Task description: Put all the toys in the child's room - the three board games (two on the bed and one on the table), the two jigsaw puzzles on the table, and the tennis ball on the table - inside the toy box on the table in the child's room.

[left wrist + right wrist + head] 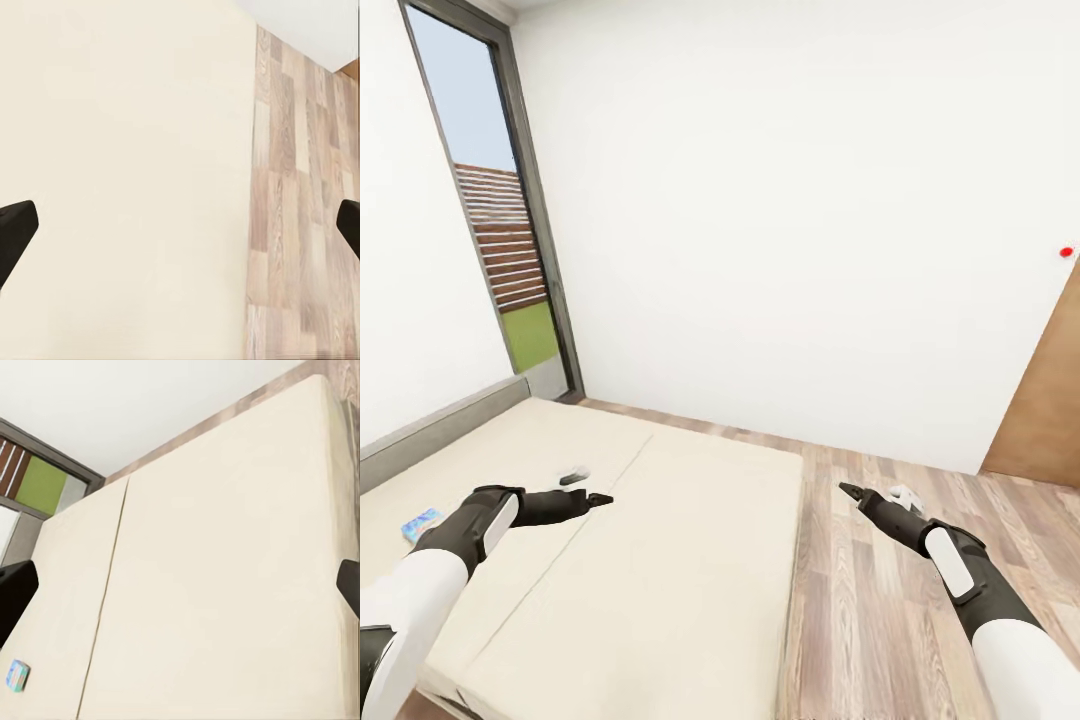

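The bed (660, 560), with a beige mattress and a low grey headboard (440, 430), spreads out below me. A small blue board game (420, 523) lies on it near the headboard, partly behind my left forearm; it shows again as the blue game (16, 675) in the right wrist view. My left gripper (588, 487) hovers over the mattress, open and empty, and its fingers (15, 232) stand wide apart. Over the floor beside the bed, my right gripper (875, 492) is open and empty too, fingers (349, 585) spread. The toy box, table, jigsaw puzzles and tennis ball are out of view.
A tall grey-framed window (500, 230) stands in the left corner beyond the bed. Wood-plank floor (880, 600) runs along the bed's right side up to the white wall. A brown wooden door (1050, 400) is at the far right.
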Controlling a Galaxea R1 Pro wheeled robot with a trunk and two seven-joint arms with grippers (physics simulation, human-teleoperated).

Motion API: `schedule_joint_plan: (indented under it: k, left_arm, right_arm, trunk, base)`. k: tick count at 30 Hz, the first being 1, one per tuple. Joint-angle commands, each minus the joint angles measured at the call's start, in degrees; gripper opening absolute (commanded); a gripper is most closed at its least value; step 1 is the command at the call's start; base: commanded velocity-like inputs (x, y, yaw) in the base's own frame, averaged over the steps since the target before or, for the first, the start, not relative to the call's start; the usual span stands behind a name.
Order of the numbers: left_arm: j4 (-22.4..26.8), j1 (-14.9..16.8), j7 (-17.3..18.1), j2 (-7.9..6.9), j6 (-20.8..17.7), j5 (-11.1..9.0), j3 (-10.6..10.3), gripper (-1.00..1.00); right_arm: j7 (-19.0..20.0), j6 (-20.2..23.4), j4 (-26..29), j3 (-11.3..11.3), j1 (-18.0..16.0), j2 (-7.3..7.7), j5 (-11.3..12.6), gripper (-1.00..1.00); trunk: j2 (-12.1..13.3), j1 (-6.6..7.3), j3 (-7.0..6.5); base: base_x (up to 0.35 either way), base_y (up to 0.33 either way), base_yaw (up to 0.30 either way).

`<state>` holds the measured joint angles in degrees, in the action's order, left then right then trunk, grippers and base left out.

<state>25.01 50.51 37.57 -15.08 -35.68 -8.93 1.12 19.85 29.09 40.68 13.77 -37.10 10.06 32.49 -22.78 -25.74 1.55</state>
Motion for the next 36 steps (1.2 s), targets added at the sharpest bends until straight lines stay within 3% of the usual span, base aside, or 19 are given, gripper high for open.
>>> schedule_joint_plan:
  k: [1, 36]
  left_arm:
    - [0.03, 0.03, 0.05, -0.02, -0.44, -0.30, 0.11, 1.00]
    - [0.03, 0.03, 0.11, -0.03, -0.44, -0.30, 0.15, 1.00]
  right_arm:
    - [0.10, 0.44, 0.02, 0.20, -0.08, -0.04, 0.21, 1.00]
    - [0.10, 0.44, 0.02, 0.20, -0.08, -0.09, 0.21, 1.00]
  trunk:
    - [-0.14, -0.04, 0.14]
    - [-0.14, -0.04, 0.14]
  base:
    - [0.001, 0.253, -0.278]
    - [0.000, 0.243, -0.278]
